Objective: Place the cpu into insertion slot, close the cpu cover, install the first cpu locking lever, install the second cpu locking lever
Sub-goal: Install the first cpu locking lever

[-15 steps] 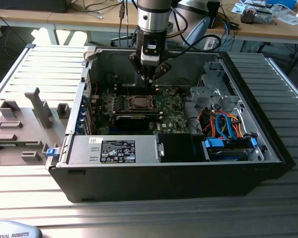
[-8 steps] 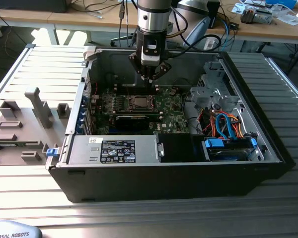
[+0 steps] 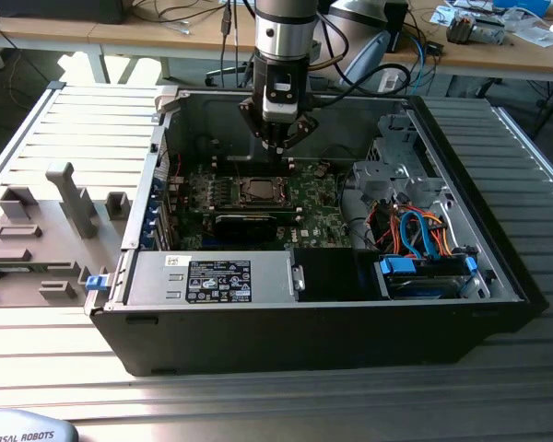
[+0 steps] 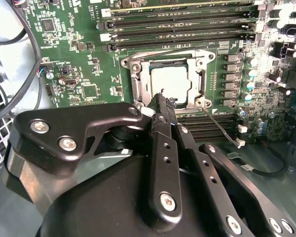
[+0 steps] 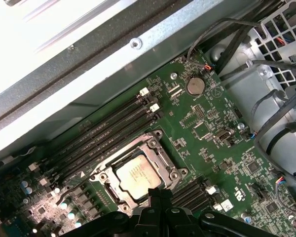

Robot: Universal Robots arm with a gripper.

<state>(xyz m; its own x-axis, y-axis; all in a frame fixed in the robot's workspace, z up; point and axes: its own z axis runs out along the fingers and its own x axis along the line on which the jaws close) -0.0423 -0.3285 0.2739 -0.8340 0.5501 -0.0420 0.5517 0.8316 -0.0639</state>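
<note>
The cpu (image 4: 171, 84) (image 5: 138, 174) lies flat in the insertion slot (image 4: 130, 66) (image 5: 102, 176) on the green board, seen in both wrist views. The silvery cpu cover (image 4: 139, 84) (image 5: 126, 158) lies down around it, its window showing the chip's top. A thin wire locking lever (image 4: 219, 126) sticks out from the socket's corner across the dark memory slots. My gripper (image 4: 163, 101) (image 5: 160, 193) (image 3: 281, 152) hovers just above the socket's edge, fingers shut with nothing between them. In the exterior view the socket (image 3: 256, 191) sits directly below the gripper.
The open computer case (image 3: 498, 276) lies on a slatted table. Memory slots (image 4: 187, 27) flank the socket. Cable bundles (image 3: 415, 230) and a drive cage fill the case on the exterior view's right, and a power supply (image 3: 212, 276) sits at the front. Grey fixtures (image 3: 69, 198) stand outside the case.
</note>
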